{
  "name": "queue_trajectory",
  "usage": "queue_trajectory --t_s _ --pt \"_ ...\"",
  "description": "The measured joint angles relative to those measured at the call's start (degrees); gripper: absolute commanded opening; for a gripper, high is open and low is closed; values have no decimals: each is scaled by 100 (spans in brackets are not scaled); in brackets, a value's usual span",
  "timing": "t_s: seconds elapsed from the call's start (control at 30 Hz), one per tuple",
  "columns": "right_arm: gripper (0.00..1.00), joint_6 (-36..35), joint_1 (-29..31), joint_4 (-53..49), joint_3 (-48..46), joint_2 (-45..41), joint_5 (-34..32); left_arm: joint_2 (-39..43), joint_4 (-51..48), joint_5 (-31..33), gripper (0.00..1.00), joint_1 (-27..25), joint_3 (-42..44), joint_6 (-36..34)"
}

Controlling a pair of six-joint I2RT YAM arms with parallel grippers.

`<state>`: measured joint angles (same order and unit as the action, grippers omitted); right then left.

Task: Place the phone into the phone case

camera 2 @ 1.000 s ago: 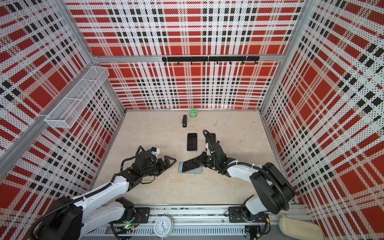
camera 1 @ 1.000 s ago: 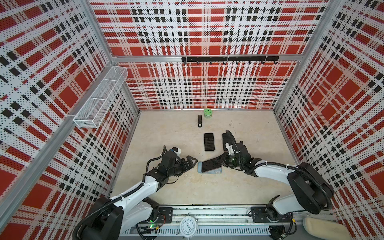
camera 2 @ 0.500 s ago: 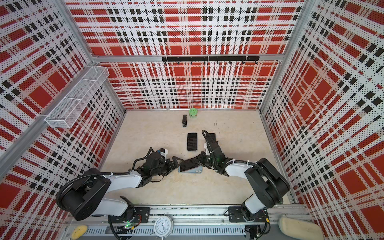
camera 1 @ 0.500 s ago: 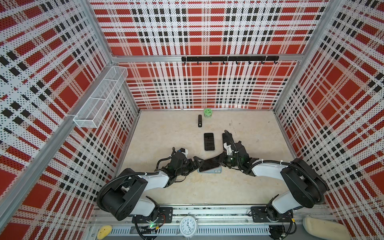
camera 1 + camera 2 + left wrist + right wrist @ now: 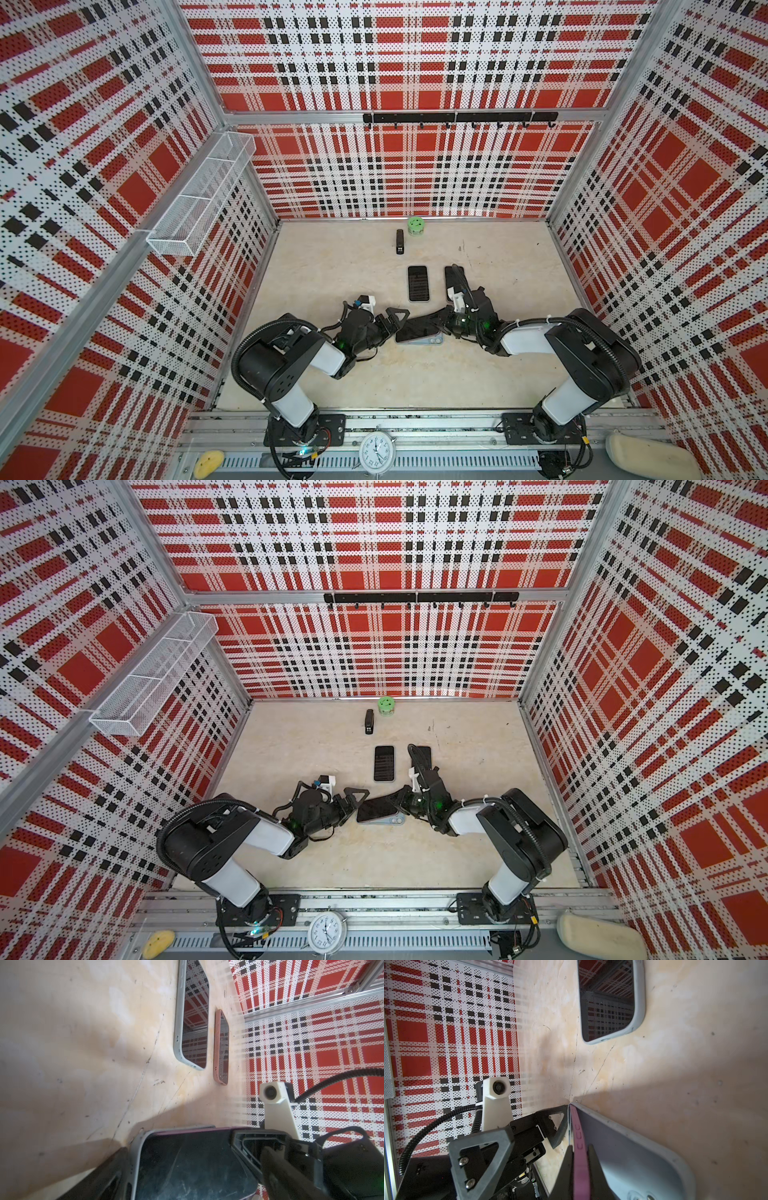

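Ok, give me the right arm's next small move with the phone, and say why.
Probably lower the right gripper so the phone's raised end swings down into the pale blue phone case. The gripper is shut on the phone's purple edge. The phone lies tilted, its other end meeting the case's end, where the open left gripper stands, seemingly bracing it.

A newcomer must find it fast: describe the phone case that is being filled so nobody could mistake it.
Start at the beige floor, front middle. Between the left tool and the right tool lies the phone case, flat, a purple-edged phone leaning into it. Unlike the grey-cased phone and the pink-cased phone behind, it is pale blue and partly empty.
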<state>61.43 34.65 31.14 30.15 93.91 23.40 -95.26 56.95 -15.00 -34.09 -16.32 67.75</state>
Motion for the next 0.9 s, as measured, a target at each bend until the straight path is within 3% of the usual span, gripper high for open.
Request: queue_trajectory --t_s 0.07,0.27,0.43,0.6,0.9 --pt "22 -55 4 -66 0 -4 -96 -55 90 15 100 0 0 31" --pt "30 -529 76 -1189 157 -284 -627 -216 280 -114 100 -46 -28 122" --pt "50 -1062 111 -2420 378 -656 -1187 -409 509 -249 100 -105 -72 146" --pt "67 -1410 125 -2975 498 -831 -1458 -623 861 -306 100 -105 -81 177" --pt "79 -1668 133 -3866 509 -1379 -2057 -605 605 -376 99 -105 -225 72"
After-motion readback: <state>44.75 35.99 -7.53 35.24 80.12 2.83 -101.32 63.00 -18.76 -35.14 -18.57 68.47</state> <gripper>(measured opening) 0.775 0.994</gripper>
